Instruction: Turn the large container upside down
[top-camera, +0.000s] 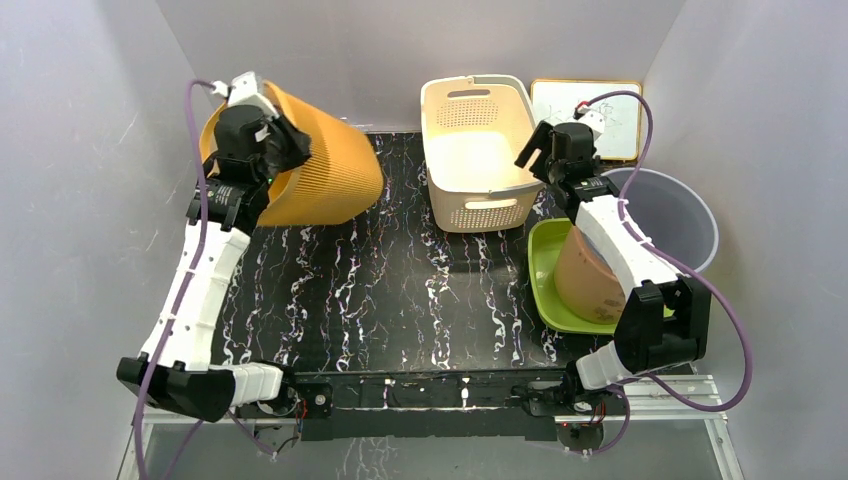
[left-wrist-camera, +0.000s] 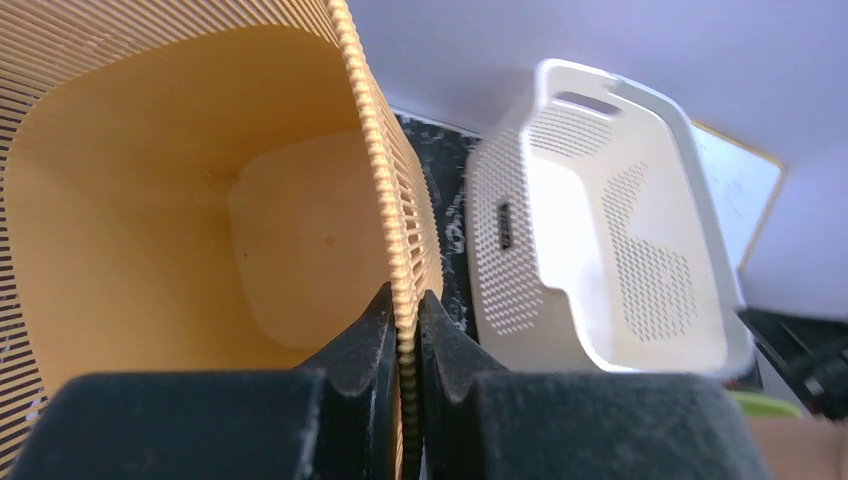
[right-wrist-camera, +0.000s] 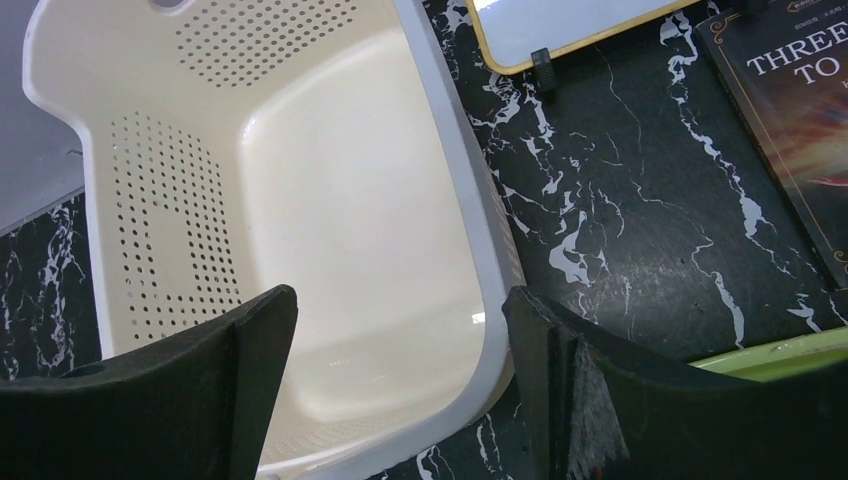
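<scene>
A: Where is the orange bin (top-camera: 320, 170)?

B: Left of the white basket (top-camera: 487, 210), well apart from it and over the far end of the counter (top-camera: 380, 290). The left tool (left-wrist-camera: 405, 305) is clamped on its ribbed rim, one finger inside the wall and one outside.

A: Which way does it point?

B: It's tipped onto its side. The closed bottom faces the basket and the mouth faces away from it, toward the side wall. Its long axis slants down from mouth to bottom, across from the basket. I can't tell whether its lower side touches the counter.

A: So it's halfway?

B: I'd say mid-turn. Next the wrist needs to roll further until the mouth faces down, then lower and let go.

A: And the right tool (right-wrist-camera: 400, 300)?

B: Spread open and holding nothing, above the basket's right rim.
</scene>
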